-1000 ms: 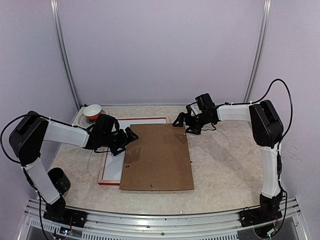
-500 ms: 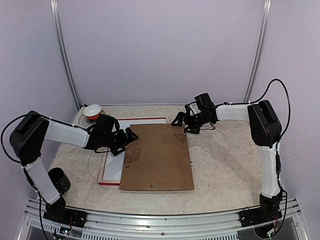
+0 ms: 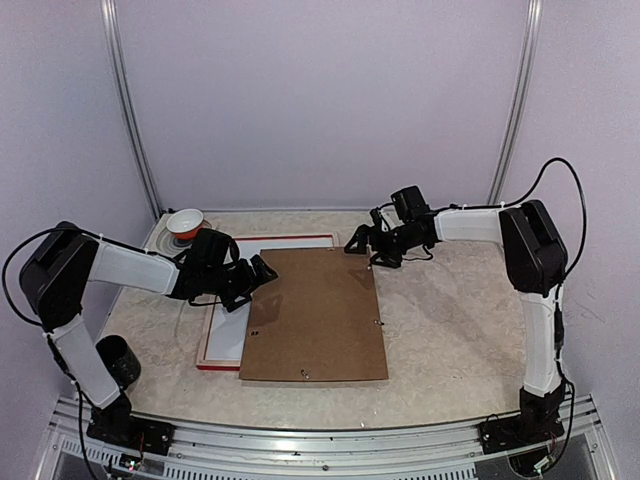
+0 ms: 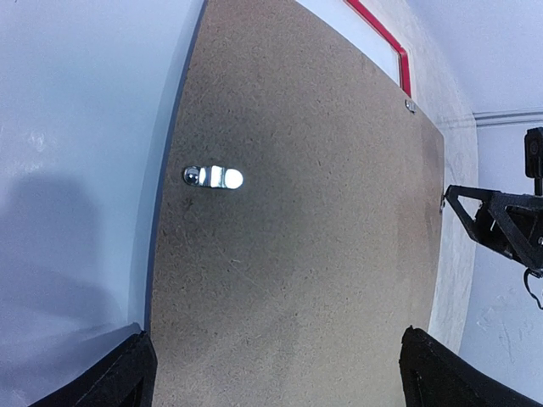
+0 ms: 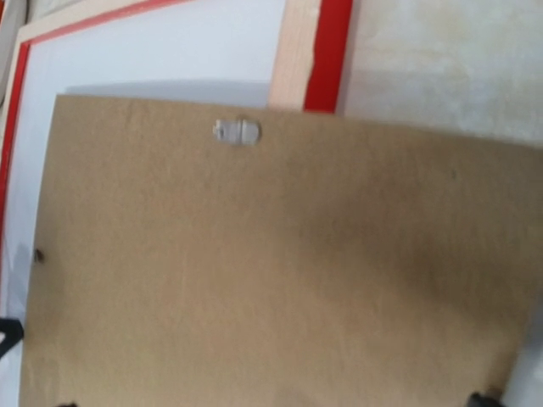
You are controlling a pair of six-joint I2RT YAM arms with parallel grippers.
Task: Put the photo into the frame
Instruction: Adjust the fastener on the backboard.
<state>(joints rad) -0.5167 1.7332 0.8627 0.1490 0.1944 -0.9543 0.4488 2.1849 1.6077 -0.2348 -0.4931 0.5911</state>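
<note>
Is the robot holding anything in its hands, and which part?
Nothing is held. The left hand and right hand are both open, near the far corners of the brown board.

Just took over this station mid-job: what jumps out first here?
A large brown hardboard backing sheet lies offset rightward over the red-edged wooden frame, hiding most of the white-backed photo inside it. The black left gripper hangs open at its left edge, the right gripper open at its far right corner.
</note>
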